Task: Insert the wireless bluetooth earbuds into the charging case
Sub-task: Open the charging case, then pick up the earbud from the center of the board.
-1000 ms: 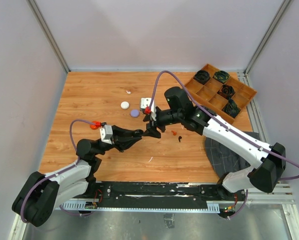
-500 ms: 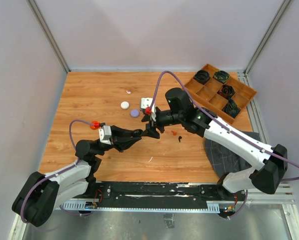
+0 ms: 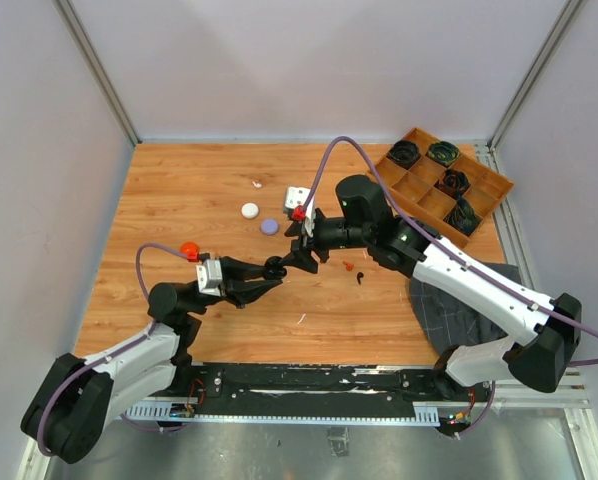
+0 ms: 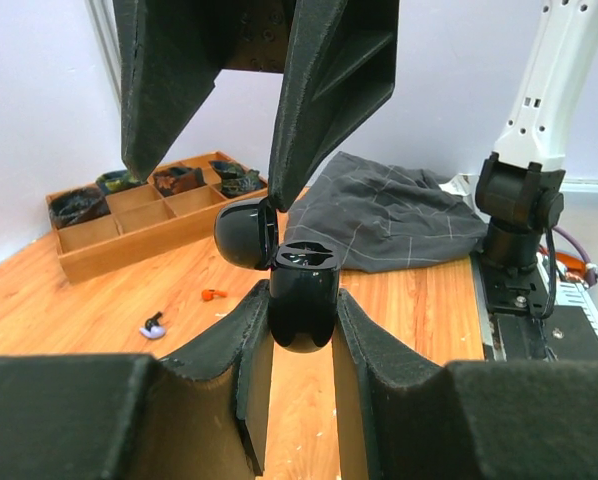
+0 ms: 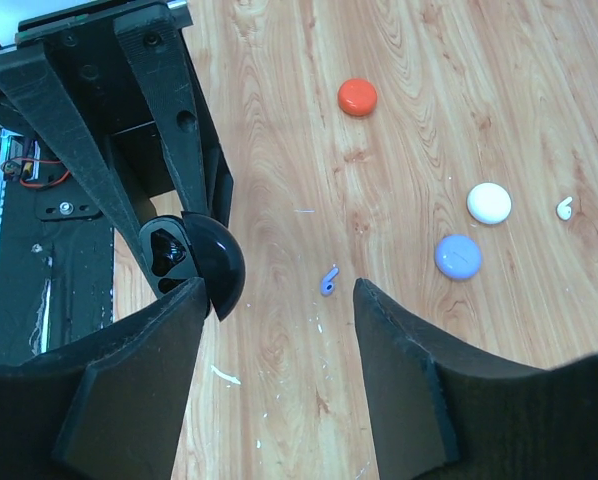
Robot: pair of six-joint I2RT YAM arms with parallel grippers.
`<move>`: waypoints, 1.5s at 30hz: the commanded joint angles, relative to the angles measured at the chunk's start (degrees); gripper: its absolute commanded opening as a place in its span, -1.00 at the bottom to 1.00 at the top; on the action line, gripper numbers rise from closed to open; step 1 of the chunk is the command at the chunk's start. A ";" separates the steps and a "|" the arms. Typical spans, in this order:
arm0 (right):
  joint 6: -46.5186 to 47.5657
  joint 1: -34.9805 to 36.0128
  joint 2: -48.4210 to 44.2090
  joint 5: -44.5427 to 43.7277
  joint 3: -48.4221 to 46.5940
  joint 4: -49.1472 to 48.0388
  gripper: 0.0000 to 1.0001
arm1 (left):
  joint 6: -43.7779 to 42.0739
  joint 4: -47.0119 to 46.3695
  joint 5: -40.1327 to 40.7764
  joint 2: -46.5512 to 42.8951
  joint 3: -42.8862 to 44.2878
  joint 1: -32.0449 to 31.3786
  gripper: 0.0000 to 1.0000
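My left gripper is pinched tight on the body of the black charging case. Its lid is swung open toward 10 o'clock. My right gripper hangs half spread and holds nothing, with one fingertip at the lid's edge. The wells inside are too dark to read. From above, my fingers hide only part of the case. A red-orange earbud and a black earbud lie on the table at its 3 o'clock.
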State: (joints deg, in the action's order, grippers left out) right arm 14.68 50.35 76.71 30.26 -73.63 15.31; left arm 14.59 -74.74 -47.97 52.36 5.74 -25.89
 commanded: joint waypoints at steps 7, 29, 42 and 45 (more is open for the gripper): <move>-5.86 0.37 -2.45 -12.56 -0.53 5.72 0.33 | -3.99 -9.31 10.63 2.31 -7.43 0.05 -0.99; -25.93 -18.70 4.48 -25.28 18.14 13.54 0.24 | -4.05 -20.50 6.46 11.42 -9.25 0.05 -0.99; -27.78 -21.70 13.10 -24.76 18.23 10.05 0.02 | -4.73 -18.33 6.22 11.97 -8.48 0.04 -0.99; -28.24 -21.73 14.76 -24.81 17.51 10.14 -0.03 | -4.56 -18.20 6.09 11.96 -8.37 0.05 -1.00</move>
State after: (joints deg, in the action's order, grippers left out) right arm -12.01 29.43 89.73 5.15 -54.68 25.71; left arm 10.52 -87.35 -41.12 64.55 0.43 -25.93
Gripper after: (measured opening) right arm 0.498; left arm 0.303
